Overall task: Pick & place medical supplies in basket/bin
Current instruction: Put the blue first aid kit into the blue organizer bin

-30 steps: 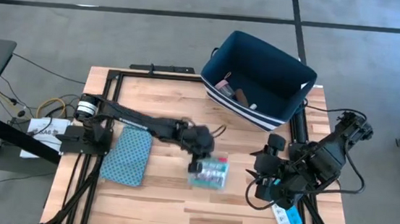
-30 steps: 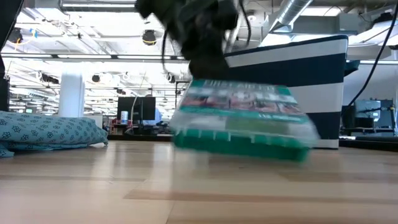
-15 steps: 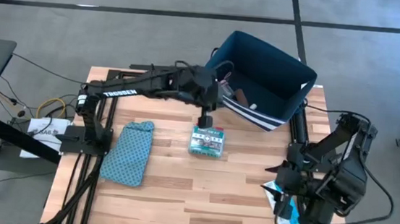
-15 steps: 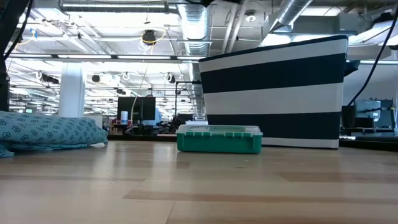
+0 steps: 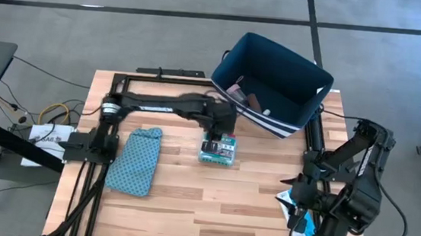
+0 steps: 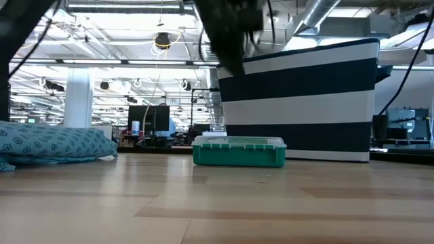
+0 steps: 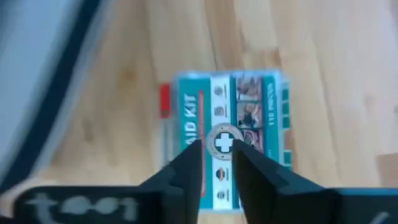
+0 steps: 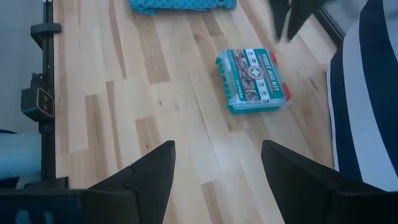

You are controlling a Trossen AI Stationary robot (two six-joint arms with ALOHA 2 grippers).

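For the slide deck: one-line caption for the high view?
Left tool hovers over the first aid kit beside the navy bin; right arm parked.

Flat green first-aid box [image 5: 218,149] with printed lid, lying level on the wood directly beneath the left gripper [image 5: 214,139], not held. Large navy soft-sided bin [image 5: 271,82] with white base stripes, upright just beyond that gripper, small items [image 5: 244,95] inside.
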